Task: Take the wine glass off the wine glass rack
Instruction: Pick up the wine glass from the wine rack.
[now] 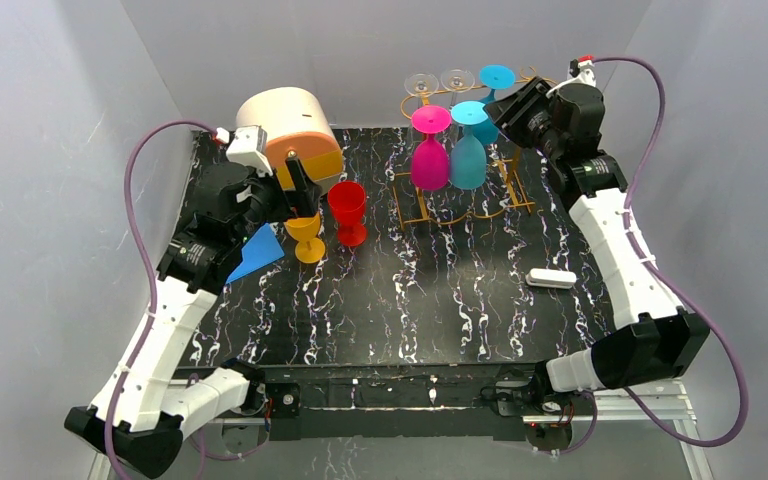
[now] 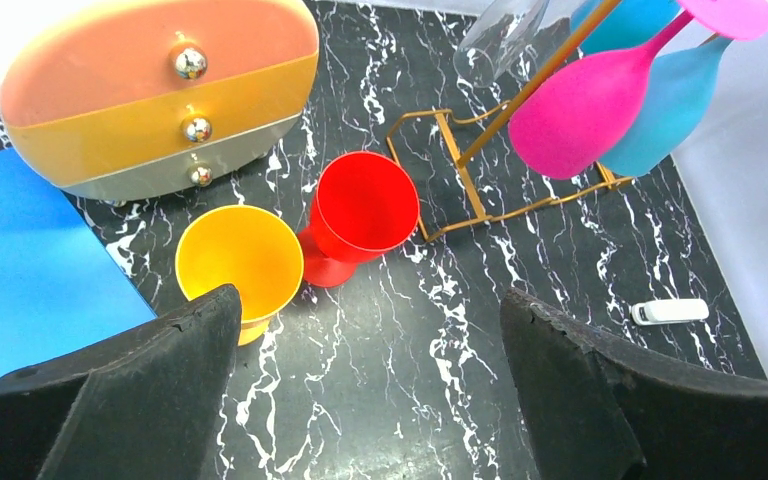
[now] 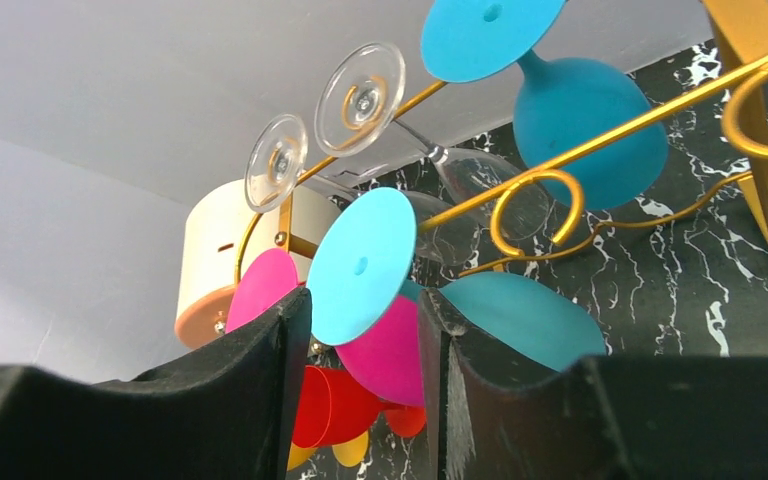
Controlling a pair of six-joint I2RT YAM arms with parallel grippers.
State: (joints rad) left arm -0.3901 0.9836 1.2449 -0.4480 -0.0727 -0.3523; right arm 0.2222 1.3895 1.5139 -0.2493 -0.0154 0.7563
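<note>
The golden wire wine glass rack stands at the back right of the mat; its post shows in the left wrist view and the right wrist view. A light-blue wine glass and a pink one hang upside down at the front. A darker blue glass and two clear glasses hang behind. My right gripper is at the light-blue glass's foot. Its jaws are narrowed, the tips flanking the foot's lower rim; I cannot tell if they touch. My left gripper is wide open and empty above the mat.
A yellow goblet and a red goblet stand upright on the mat left of the rack. A cream and orange drawer unit sits at the back left, a blue sheet beside it. A small white object lies at the right.
</note>
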